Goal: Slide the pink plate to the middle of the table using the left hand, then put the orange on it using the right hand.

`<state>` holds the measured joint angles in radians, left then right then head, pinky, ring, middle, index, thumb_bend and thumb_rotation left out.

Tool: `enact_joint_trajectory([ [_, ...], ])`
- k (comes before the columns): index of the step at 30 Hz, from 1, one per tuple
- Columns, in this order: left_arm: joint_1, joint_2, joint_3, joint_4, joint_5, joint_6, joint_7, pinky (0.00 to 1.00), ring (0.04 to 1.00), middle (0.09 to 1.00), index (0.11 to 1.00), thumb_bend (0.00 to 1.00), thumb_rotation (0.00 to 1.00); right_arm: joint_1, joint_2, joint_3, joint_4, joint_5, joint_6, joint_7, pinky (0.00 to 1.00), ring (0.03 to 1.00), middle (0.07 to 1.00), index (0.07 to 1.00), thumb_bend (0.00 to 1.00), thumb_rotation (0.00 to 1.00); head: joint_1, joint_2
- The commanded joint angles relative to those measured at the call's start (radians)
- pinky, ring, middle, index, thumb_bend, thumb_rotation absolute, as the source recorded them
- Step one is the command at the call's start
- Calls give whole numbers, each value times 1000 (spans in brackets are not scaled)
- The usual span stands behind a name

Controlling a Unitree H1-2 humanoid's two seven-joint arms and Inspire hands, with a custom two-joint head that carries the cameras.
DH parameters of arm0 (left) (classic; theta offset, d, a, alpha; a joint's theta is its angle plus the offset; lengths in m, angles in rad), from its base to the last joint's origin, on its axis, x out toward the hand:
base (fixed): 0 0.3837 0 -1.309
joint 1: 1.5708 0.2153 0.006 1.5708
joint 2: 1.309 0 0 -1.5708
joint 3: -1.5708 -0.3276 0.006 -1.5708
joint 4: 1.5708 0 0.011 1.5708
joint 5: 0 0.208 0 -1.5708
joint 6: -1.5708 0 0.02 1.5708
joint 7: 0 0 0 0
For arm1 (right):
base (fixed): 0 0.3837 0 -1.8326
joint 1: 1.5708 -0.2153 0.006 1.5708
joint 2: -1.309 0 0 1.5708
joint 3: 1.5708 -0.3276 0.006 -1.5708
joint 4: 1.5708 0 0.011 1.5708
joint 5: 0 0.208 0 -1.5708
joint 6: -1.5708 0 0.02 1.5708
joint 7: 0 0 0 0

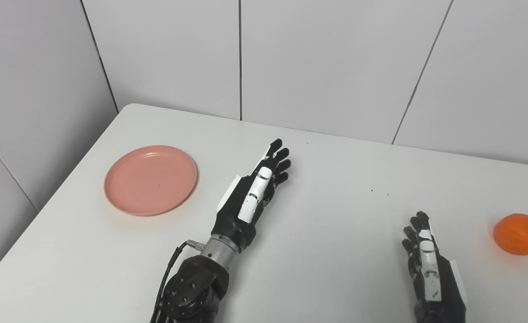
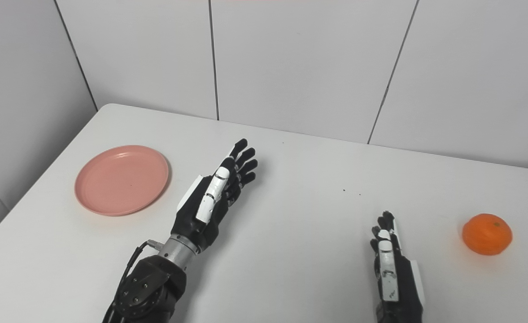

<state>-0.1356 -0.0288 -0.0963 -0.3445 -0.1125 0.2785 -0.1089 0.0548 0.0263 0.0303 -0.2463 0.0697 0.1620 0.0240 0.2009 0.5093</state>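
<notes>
With the plate (image 1: 150,180) untouched at the table's (image 1: 317,251) left, the empty, spread left hand (image 1: 255,193) must reach it first, while the right hand (image 1: 427,264), released, waits near the orange (image 1: 519,233).

So the plate (image 1: 150,179) sits on the table (image 1: 335,188) off to the left of the left hand (image 1: 252,193), near it but not touching, toward the table's left edge. The orange (image 1: 519,233) is on the table too, just to the right of the right hand (image 1: 427,264) and a touch further back, with a gap between them. Both hands are out over the tabletop, well apart, left one further forward. A wall (image 1: 317,58) stands behind it all.
</notes>
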Motion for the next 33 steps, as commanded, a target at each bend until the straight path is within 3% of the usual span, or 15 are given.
enact_joint_trajectory([
  [1, -63, 19, 17, -58, -7, 24, 1, 968, 966, 983, 978, 471, 1000, -15, -2, -8, -5, 13, -31, 7, 1000, 989, 1000, 1000, 203, 1000, 8, 0],
  [8, -130, 75, 84, -103, -13, 81, 12, 958, 954, 973, 971, 475, 1000, -18, -12, -11, 2, 12, -32, 10, 1000, 991, 1000, 1000, 195, 1000, 17, -2],
  [14, -169, 102, 155, -139, -82, 150, 20, 948, 958, 973, 965, 456, 1000, -19, -12, -10, 4, 14, -31, 10, 1000, 991, 1000, 1000, 189, 1000, 18, -8],
  [23, -250, 201, 280, -96, -186, 169, 18, 951, 956, 958, 947, 451, 1000, -20, -10, -10, 13, 14, -38, 8, 1000, 990, 1000, 1000, 180, 1000, 17, -21],
  [33, -297, 294, 356, -53, -175, 185, 68, 914, 924, 933, 917, 393, 995, -20, -10, -11, 23, 16, -51, 9, 1000, 990, 1000, 1000, 181, 1000, 20, -30],
])
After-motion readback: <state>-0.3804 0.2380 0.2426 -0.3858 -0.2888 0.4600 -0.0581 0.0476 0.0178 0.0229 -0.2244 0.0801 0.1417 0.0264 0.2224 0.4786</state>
